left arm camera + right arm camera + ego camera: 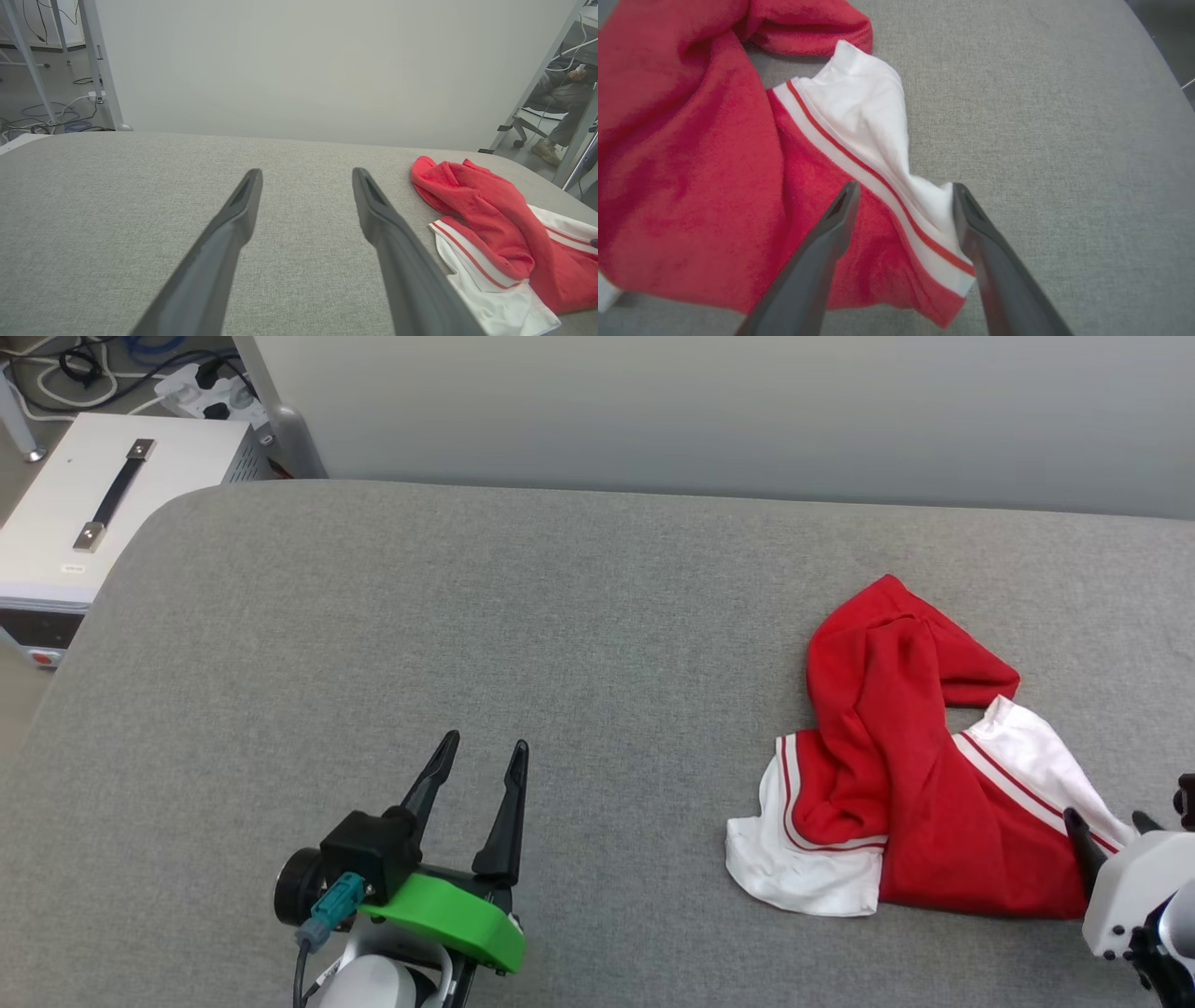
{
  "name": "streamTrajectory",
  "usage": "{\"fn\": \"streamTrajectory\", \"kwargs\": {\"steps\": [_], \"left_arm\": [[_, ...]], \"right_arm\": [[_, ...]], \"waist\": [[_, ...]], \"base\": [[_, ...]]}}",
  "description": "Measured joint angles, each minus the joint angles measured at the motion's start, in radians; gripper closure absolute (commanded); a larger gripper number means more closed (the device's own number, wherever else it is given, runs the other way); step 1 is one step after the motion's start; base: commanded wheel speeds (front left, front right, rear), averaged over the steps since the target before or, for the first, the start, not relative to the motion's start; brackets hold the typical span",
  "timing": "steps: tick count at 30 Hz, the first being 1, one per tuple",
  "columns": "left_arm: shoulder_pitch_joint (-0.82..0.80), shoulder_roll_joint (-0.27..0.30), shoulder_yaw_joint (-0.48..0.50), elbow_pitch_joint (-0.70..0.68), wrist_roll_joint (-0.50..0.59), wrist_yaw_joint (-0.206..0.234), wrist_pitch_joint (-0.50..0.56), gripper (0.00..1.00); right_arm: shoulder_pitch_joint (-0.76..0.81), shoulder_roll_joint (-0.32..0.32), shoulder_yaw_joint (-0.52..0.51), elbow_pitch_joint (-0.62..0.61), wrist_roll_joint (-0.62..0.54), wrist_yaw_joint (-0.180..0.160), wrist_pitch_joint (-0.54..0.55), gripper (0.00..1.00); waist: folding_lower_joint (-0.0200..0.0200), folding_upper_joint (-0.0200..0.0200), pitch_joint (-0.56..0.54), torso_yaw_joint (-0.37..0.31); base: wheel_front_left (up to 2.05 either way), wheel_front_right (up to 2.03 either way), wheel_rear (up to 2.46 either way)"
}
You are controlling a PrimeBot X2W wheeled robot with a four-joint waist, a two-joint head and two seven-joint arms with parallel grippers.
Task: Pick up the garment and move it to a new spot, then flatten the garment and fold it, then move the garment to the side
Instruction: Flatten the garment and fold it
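From my head I look steeply down over the grey table [560, 616]. The camera on my left wrist sits low, facing the far wall [303, 70] along my left gripper [307, 170]. My right wrist's camera looks down from close above the garment [691, 186], which all three views share.

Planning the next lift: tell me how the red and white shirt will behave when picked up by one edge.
Probably floppy: the garment lies crumpled in soft folds, so it should drape and hang. Likely light; the cloth looks thin. Its white sleeve, at the open right gripper, may bunch when pinched.
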Motion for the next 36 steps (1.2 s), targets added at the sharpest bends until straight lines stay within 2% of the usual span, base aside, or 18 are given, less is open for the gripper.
{"fn": "streamTrajectory", "kwargs": {"steps": [7, 10, 15, 20, 25, 27, 30, 36], "left_arm": [[0.0, 0.002, -0.007, -0.007, -0.001, 0.0, 0.0, 0.0], [0.002, 0.002, -0.01, -0.015, -0.001, 0.0, 0.0, 0.0], [0.028, 0.002, -0.027, -0.018, -0.002, 0.0, 0.0, 0.0], [0.039, 0.001, -0.062, -0.017, -0.002, 0.0, 0.0, 0.0], [0.027, 0.018, -0.169, -0.003, -0.003, 0.0, 0.009, 0.0], [-0.001, 0.026, -0.228, -0.001, -0.014, 0.0, 0.068, 0.0], [-0.076, 0.04, -0.344, -0.004, -0.07, 0.0, 0.265, 0.0], [-0.202, 0.047, -0.478, -0.016, -0.163, 0.0, 0.631, 0.0]], "right_arm": [[-0.007, 0.018, -0.004, -0.108, 0.01, 0.0, -0.216, 0.0], [0.015, 0.064, -0.012, -0.179, 0.064, 0.0, -0.295, 0.0], [0.11, 0.128, -0.012, -0.298, 0.072, 0.0, -0.41, 0.0], [0.159, 0.183, -0.023, -0.356, 0.066, 0.0, -0.462, 0.0], [0.167, 0.192, -0.045, -0.38, 0.041, 0.0, -0.453, 0.0], [0.167, 0.194, -0.06, -0.389, 0.034, 0.0, -0.448, 0.0], [0.167, 0.198, -0.07, -0.397, 0.024, 0.0, -0.43, 0.0], [0.164, 0.208, -0.068, -0.4, 0.011, 0.0, -0.409, 0.0]], "waist": [[0.0, 0.0, -0.029, -0.021], [0.0, 0.0, -0.045, -0.029], [0.0, 0.0, -0.066, -0.045], [0.0, 0.0, -0.073, -0.059], [0.0, 0.0, -0.06, -0.067], [0.0, 0.0, -0.052, -0.069], [0.0, 0.0, -0.036, -0.077], [0.0, 0.0, -0.004, -0.107]], "base": [[0.0, 0.0, 0.0], [0.0, 0.0, 0.0], [0.0, 0.0, 0.0], [0.0, 0.0, 0.0], [0.0, 0.0, 0.0], [0.0, 0.0, 0.0], [0.0, 0.0, 0.0], [0.0, 0.0, 0.0]]}}
